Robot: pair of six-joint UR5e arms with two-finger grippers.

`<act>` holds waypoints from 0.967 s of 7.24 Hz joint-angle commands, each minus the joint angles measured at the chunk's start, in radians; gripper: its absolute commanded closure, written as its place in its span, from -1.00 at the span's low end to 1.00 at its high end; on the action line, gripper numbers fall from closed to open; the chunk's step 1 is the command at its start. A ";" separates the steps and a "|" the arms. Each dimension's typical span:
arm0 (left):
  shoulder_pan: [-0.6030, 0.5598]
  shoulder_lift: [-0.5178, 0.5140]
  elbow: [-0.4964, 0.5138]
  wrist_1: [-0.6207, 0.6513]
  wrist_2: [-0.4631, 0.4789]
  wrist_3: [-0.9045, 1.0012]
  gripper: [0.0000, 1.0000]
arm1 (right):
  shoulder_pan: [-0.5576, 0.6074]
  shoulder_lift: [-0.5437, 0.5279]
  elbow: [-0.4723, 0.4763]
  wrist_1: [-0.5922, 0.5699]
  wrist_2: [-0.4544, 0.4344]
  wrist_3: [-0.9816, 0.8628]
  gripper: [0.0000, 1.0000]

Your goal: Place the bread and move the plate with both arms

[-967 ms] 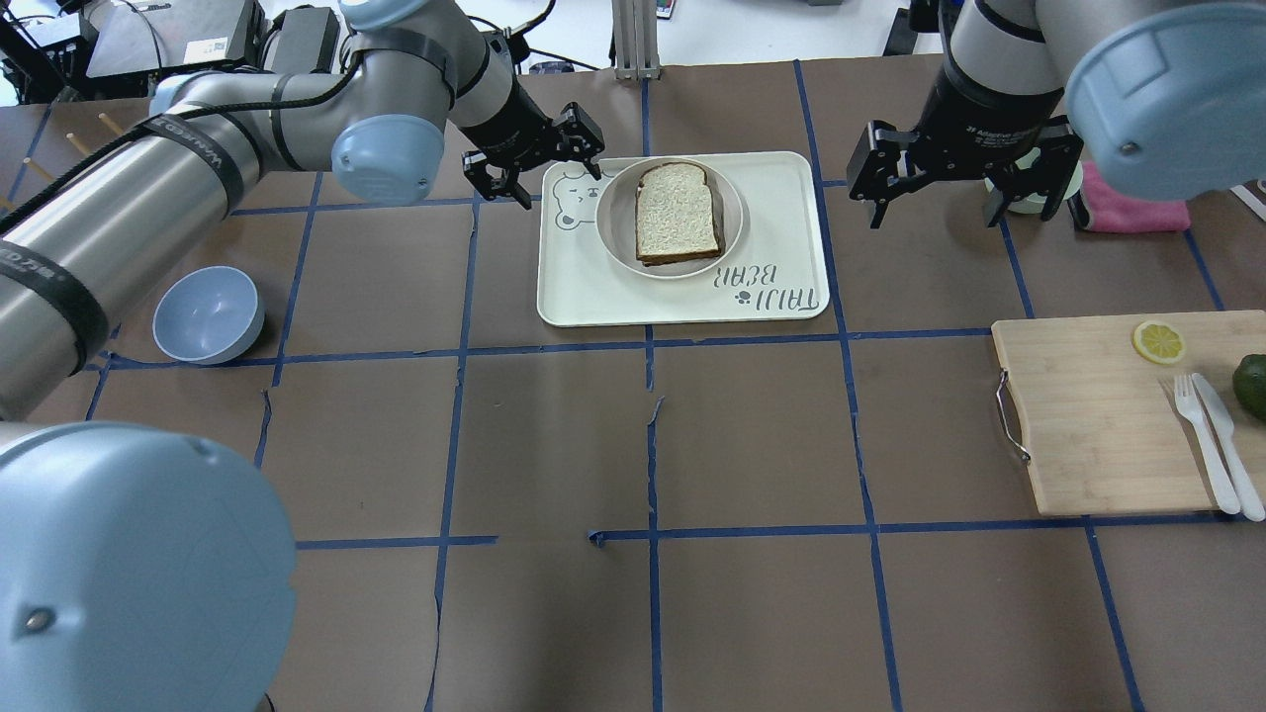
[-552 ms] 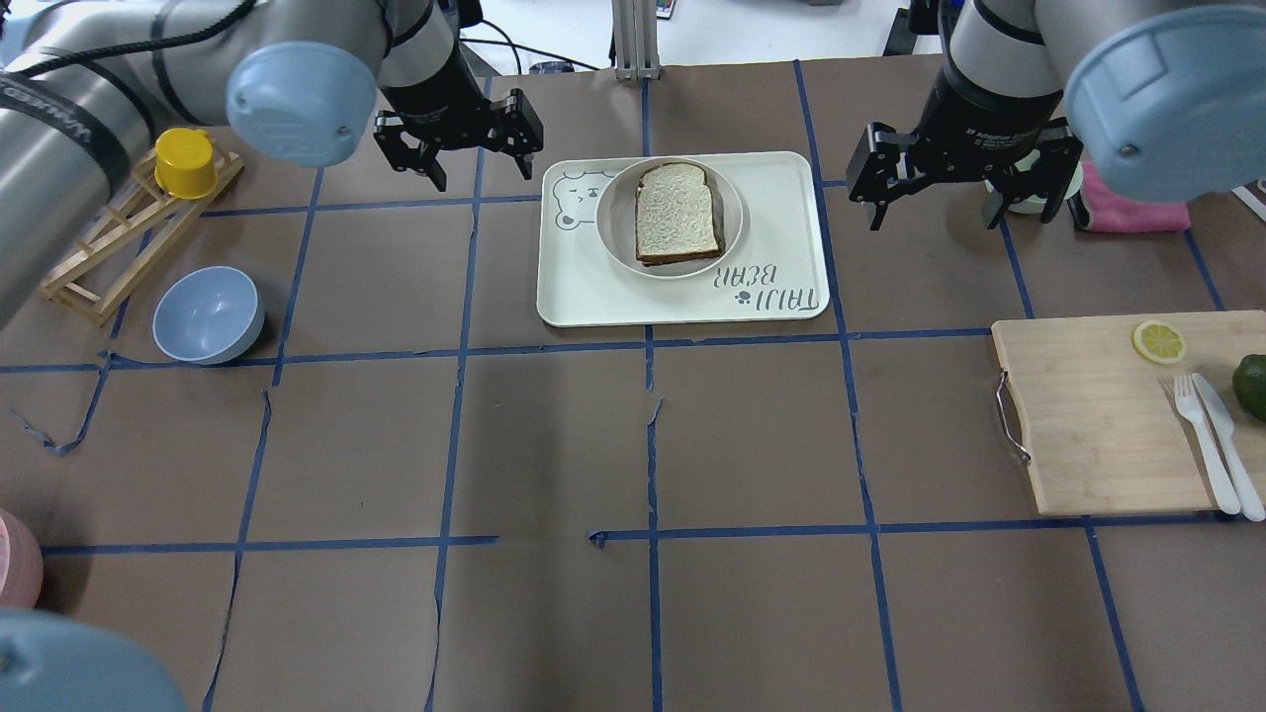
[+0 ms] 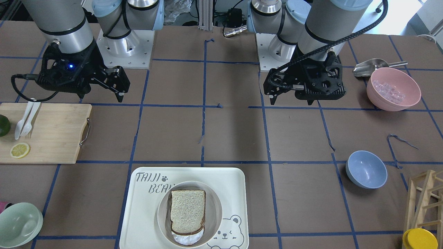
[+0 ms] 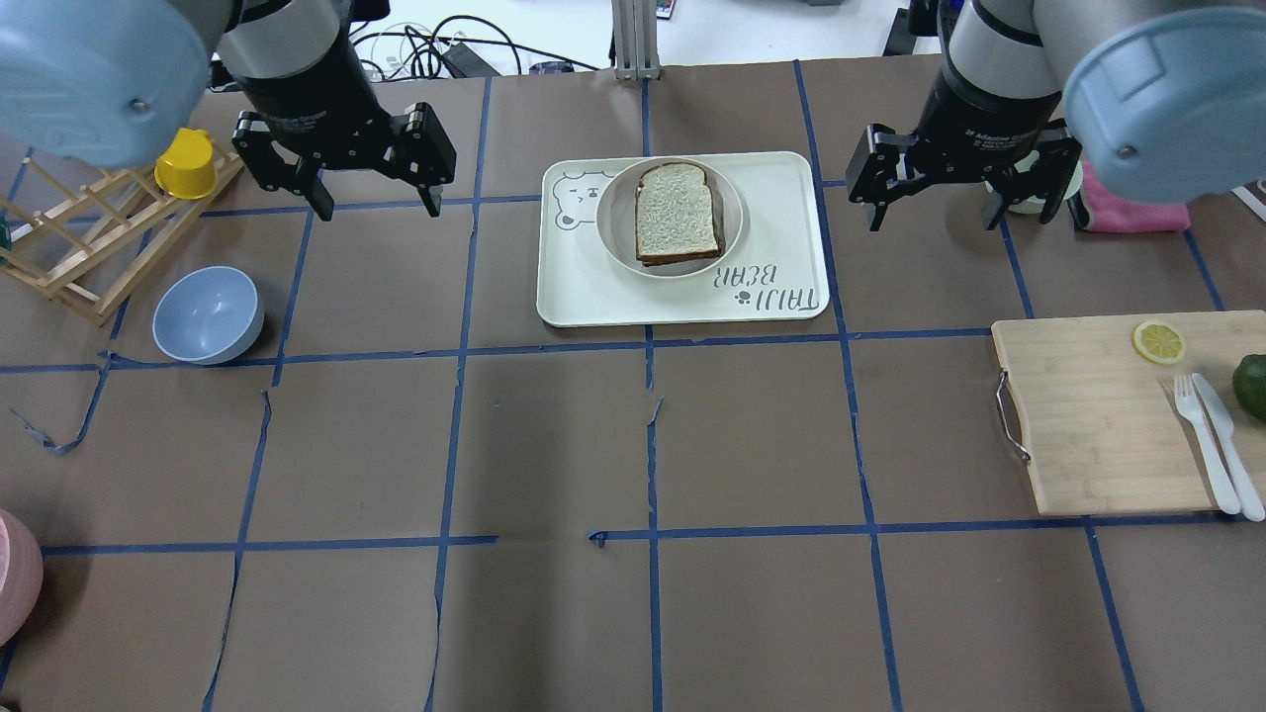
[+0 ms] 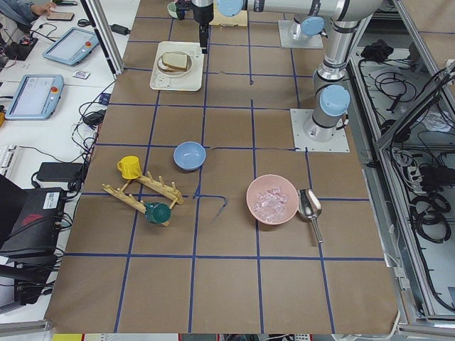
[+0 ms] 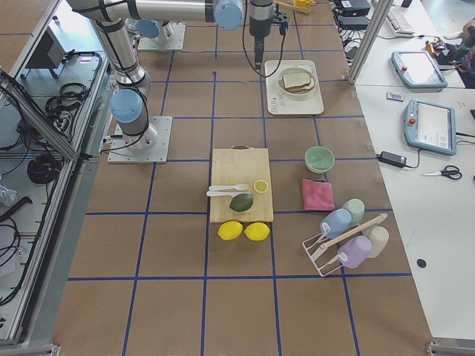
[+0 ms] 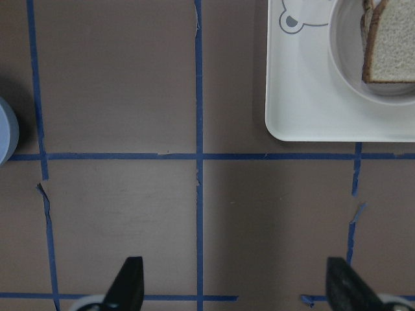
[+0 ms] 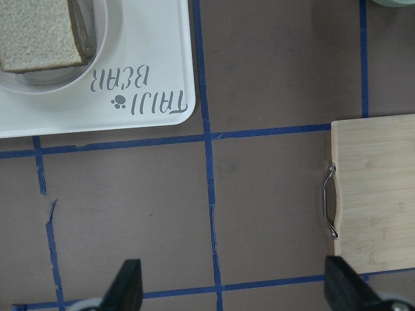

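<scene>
The bread (image 4: 678, 213), a white slice with a dark brown crust, lies on the round cream plate (image 4: 615, 222). The plate stands on the cream bear tray (image 4: 781, 198) at the far middle of the table. They also show in the front view, bread (image 3: 187, 211) and plate (image 3: 162, 216). My left gripper (image 4: 378, 208) is open and empty, above the table to the left of the tray. Its wrist view shows the bread (image 7: 392, 45) at the top right. My right gripper (image 4: 933, 222) is open and empty, right of the tray.
A blue bowl (image 4: 208, 314) sits at the left, near a wooden rack with a yellow cup (image 4: 186, 163). A cutting board (image 4: 1108, 415) with a lemon slice, fork and knife lies at the right. A pink cloth (image 4: 1137, 208) lies beyond the right gripper. A pink bowl (image 3: 393, 89) stands near the left arm's base.
My left arm has swung left, taking its open gripper from the tray's left edge to about one square further left. The right arm, bread and plate have not moved.
</scene>
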 commanded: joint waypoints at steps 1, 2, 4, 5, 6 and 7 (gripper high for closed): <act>0.020 0.046 -0.034 0.016 -0.005 0.067 -1.00 | 0.000 -0.001 -0.002 0.003 -0.001 0.000 -1.00; 0.027 0.042 -0.036 0.039 -0.003 0.028 -1.00 | 0.000 0.000 -0.002 0.000 -0.001 0.000 -1.00; 0.034 0.042 -0.037 0.044 -0.005 0.035 -1.00 | 0.000 0.000 -0.004 0.001 -0.001 0.000 -1.00; 0.037 0.042 -0.040 0.044 -0.003 0.038 -1.00 | 0.000 -0.001 -0.004 -0.002 -0.001 0.000 -1.00; 0.036 0.043 -0.039 0.045 -0.003 0.038 -1.00 | 0.000 -0.001 -0.004 0.000 -0.001 0.000 -1.00; 0.034 0.043 -0.040 0.054 -0.002 0.038 -1.00 | 0.000 -0.001 -0.004 0.000 -0.001 0.000 -1.00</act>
